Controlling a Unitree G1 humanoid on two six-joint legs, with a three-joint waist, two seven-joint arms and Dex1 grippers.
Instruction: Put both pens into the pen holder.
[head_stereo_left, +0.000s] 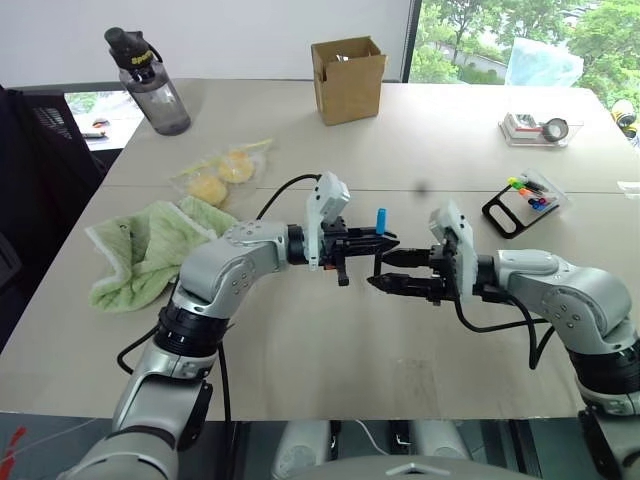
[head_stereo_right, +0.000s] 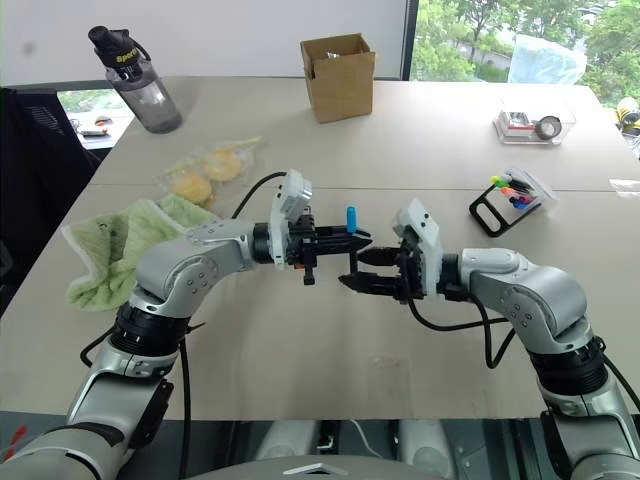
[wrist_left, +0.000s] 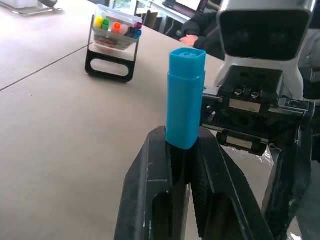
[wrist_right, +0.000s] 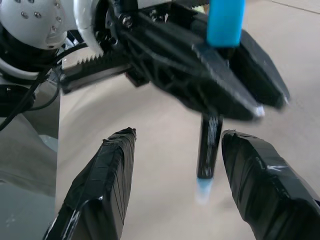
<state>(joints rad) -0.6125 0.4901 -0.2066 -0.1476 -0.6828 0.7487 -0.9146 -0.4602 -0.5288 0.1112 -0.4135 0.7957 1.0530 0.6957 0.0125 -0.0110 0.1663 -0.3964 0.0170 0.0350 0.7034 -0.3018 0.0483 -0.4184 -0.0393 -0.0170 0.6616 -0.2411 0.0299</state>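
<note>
Beige counter (head_stereo_left: 330, 350), near to far: left pincer (head_stereo_left: 385, 243) pinching light-blue pen (wrist_left: 185, 100) upright above the counter; right pincer (head_stereo_left: 378, 283) spread, tips facing it, just below; pen holder (head_stereo_left: 525, 203) standing far right; green cloth (head_stereo_left: 150, 245) left; cardboard box (head_stereo_left: 348, 78) at back

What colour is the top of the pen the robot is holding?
Light blue: the slim black-barrelled pen has a light-blue cap, clearest in the left wrist view.

We see our left claw (head_stereo_left: 372, 243) clamped on a blue-capped pen (head_stereo_left: 381, 220) above the counter (head_stereo_left: 330, 340), facing our right claw (head_stereo_left: 385, 270), whose fingers are spread.
</note>
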